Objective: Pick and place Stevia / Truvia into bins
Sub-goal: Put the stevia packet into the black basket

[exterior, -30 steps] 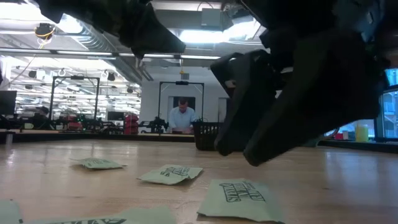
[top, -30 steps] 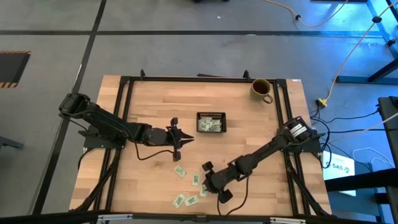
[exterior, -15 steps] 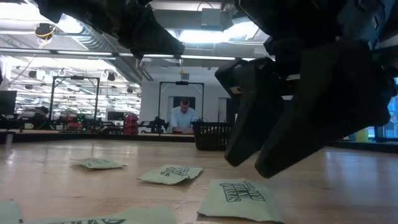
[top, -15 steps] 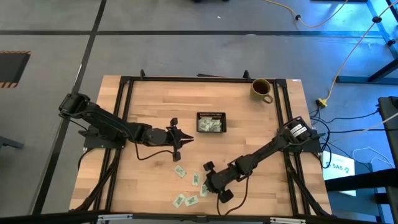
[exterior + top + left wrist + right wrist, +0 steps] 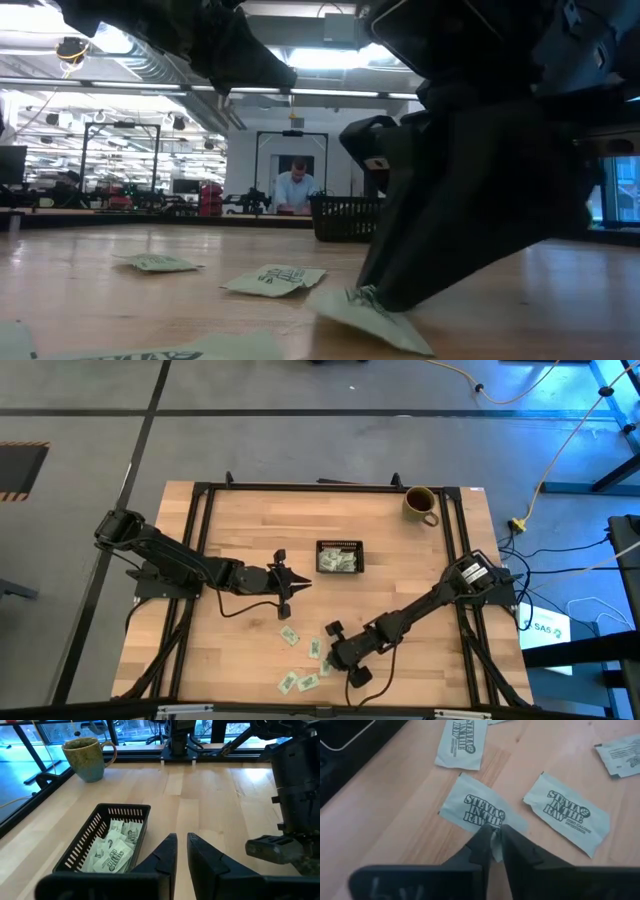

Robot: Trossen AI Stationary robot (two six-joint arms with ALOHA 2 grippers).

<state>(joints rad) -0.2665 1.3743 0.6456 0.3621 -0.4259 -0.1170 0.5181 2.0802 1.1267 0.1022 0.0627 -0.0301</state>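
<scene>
Several pale green-and-white Stevia packets (image 5: 289,635) lie flat on the wood near the table's near edge, with more of them (image 5: 112,852) inside the black tray (image 5: 340,545) at mid-table. My right gripper (image 5: 496,837) is down among the loose ones and shut on one packet (image 5: 480,807); the low view shows this gripper (image 5: 368,292) at that packet (image 5: 385,322). My left gripper (image 5: 181,845) hovers shut and touching nothing, left of the tray (image 5: 122,810). My right gripper pinches the packet between its two fingers at a short edge (image 5: 510,826), coming from above on a slant. That pinched end (image 5: 352,296) is raised off the wood, while the packet's other end (image 5: 410,340) rests on the table.
An olive mug (image 5: 421,504) stands at the far right corner. Other loose packets (image 5: 567,815) lie close around the held one, and two more (image 5: 275,280) lie farther left. Bare wood stretches between the packets and the tray. A person stands in the room behind the table.
My right gripper has come down toward the near edge onto a packet, and its fingers have shut on it. The packet's pinched end now tips up off the wood, while its other end stays down.
</scene>
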